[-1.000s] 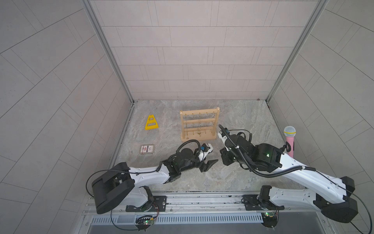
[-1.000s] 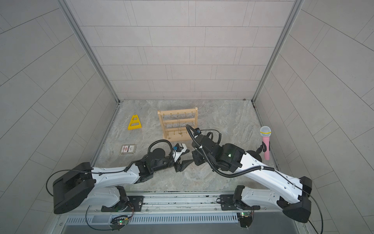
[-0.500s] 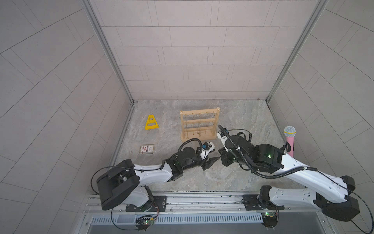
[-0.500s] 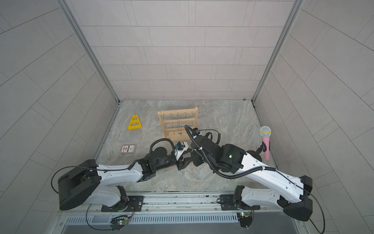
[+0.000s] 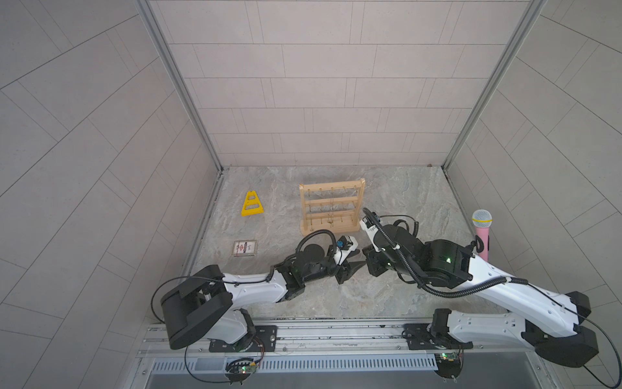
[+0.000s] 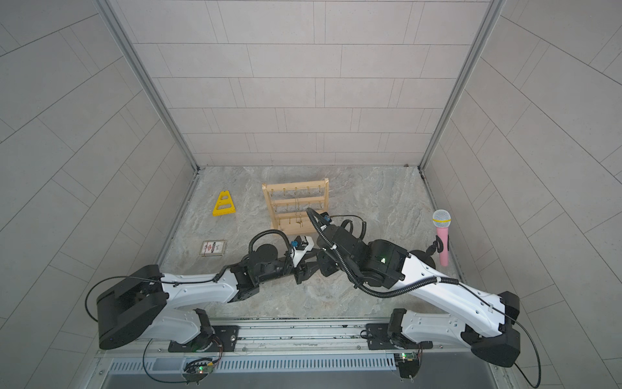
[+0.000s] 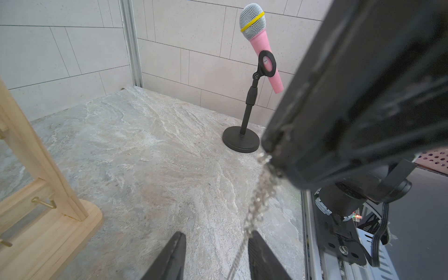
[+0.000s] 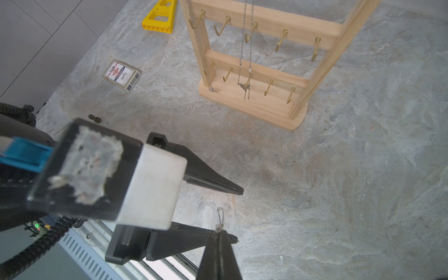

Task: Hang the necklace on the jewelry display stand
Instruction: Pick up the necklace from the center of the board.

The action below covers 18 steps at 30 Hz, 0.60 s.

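The right gripper (image 8: 219,234) was closed on the thin silver chain necklace (image 7: 258,201). The necklace hung down between the jaws of the left gripper (image 7: 216,235), which stood apart, near the front of the pale wooden jewelry display stand (image 5: 331,208). Another thin chain (image 8: 245,86) hung on this stand.

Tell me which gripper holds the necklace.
The right gripper: its jaws are shut on the necklace. The left gripper is open, with the necklace hanging between its fingers.

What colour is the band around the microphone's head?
Yellow band, clearest in the left wrist view.
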Each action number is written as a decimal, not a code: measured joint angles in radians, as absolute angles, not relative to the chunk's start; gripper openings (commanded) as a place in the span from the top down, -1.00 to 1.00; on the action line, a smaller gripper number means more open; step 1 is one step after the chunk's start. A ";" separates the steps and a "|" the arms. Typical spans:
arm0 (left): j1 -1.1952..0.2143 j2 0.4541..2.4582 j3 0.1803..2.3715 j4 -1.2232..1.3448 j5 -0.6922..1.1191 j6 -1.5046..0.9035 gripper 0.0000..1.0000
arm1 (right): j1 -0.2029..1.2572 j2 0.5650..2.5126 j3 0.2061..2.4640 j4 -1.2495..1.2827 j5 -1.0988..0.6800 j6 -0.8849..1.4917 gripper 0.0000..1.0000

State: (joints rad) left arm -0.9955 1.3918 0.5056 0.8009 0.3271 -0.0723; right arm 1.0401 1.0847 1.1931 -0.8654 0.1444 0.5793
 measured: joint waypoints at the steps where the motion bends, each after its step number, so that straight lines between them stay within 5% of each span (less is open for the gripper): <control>1: -0.995 1.392 0.506 0.801 0.330 -0.074 0.21 | 1.040 1.085 1.193 -0.864 0.144 0.579 1.00; 7: -0.995 1.392 0.506 0.805 0.346 -0.084 0.46 | 1.040 1.087 1.196 -0.862 0.145 0.579 1.00; 18: -0.995 1.392 0.506 0.819 0.355 -0.093 0.44 | 1.041 1.087 1.197 -0.859 0.148 0.578 1.00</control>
